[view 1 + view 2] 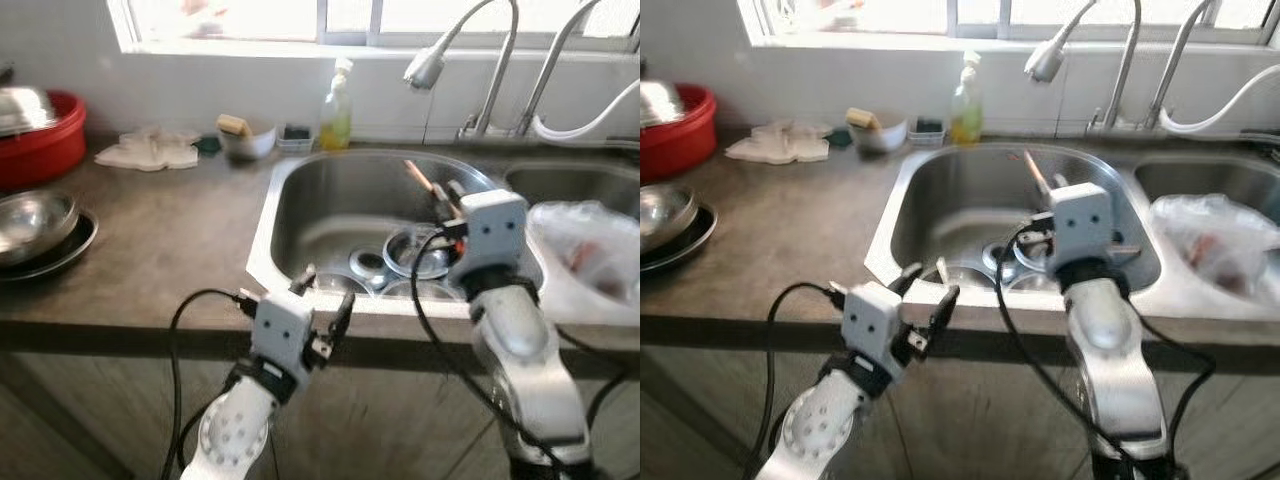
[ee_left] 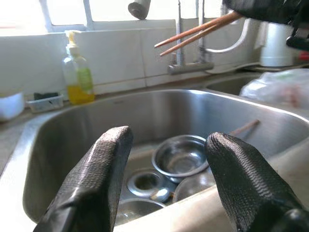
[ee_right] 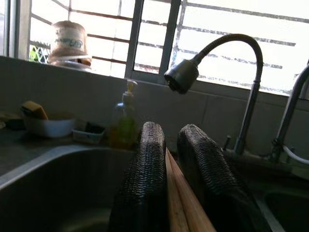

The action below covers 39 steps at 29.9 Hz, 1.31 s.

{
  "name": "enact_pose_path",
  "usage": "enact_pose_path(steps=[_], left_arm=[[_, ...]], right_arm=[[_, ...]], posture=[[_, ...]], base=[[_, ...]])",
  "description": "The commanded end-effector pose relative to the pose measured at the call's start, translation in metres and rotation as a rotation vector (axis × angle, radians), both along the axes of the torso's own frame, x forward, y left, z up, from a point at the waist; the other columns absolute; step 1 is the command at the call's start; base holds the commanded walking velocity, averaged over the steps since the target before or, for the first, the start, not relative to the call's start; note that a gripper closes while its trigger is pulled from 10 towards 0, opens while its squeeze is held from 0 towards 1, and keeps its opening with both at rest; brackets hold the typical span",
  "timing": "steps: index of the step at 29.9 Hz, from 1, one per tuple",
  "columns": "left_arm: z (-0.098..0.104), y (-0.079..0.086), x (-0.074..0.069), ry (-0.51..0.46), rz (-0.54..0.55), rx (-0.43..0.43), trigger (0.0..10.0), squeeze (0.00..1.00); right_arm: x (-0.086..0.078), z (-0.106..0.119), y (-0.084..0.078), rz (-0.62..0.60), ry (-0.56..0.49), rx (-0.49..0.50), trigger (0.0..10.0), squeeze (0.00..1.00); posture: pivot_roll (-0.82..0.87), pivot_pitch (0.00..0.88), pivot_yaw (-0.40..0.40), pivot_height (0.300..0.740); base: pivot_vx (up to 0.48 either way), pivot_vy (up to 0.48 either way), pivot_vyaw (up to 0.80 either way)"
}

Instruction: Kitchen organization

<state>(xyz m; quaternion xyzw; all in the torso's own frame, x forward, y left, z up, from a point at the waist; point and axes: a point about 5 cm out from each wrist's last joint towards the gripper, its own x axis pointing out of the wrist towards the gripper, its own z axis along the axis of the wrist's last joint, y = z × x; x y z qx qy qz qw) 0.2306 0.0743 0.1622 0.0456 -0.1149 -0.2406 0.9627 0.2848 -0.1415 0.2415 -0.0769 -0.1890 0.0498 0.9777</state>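
From the left eye view, the robot stands at the counter (image 1: 170, 240) facing the sink (image 1: 330, 210). Its right gripper (image 1: 447, 196) is raised over the basin, pinching a pair of chopsticks (image 1: 420, 180) that slant up toward the tap (image 1: 428, 66). The left gripper (image 1: 325, 300) sits low at the sink's front rim, fingers spread, holding nothing. Several small steel bowls (image 1: 415, 255) lie on the sink floor near the drain. At the counter's left end are a larger steel bowl (image 1: 30, 222) and a red basin (image 1: 45, 140); a crumpled plastic bag (image 1: 590, 250) lies beside the sink's right edge.

The right eye view shows the same layout, with a soap bottle (image 1: 965, 105) against the back wall.

The left wrist view looks between the two parted fingers (image 2: 99, 179) into the sink, where the bowls cluster round the drain; something stick-like leans on the far wall, possibly another chopstick, though it is too faint to be sure.

In the right wrist view, the two fingers close tight around the chopsticks, the tap arching beyond.

By my reading the job is barely begun: the chopsticks are lifted out, but the bowls are in the sink and nothing has yet been put in a proper place.
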Motion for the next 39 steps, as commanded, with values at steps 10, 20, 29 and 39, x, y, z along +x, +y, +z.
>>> enact_pose_path(steps=[10,20,29,39], left_arm=[[-0.004,0.003,0.000,0.024,0.025,0.002,10.0,0.00],[-0.003,0.002,-0.007,0.033,0.027,-0.006,10.0,0.00],[0.000,0.001,-0.017,0.040,0.013,-0.025,10.0,0.00],[0.000,-0.003,-0.022,0.050,-0.023,-0.040,10.0,0.00]], right_arm=[[0.031,-0.015,-0.012,-0.013,0.164,-0.128,10.0,0.00],[0.064,-0.026,-0.030,-0.100,0.308,-0.120,10.0,0.00],[0.080,-0.044,-0.046,-0.165,0.442,-0.106,10.0,0.00],[0.078,-0.051,-0.046,-0.179,0.445,-0.084,10.0,1.00]], posture=[[0.17,0.066,-0.042,0.740],[0.19,0.090,-0.051,0.740],[0.21,0.119,-0.062,0.740],[0.21,0.135,-0.057,0.740]], base=[[0.000,0.000,0.00],[0.000,0.000,0.00],[0.000,0.000,0.00],[0.000,0.000,0.00]])
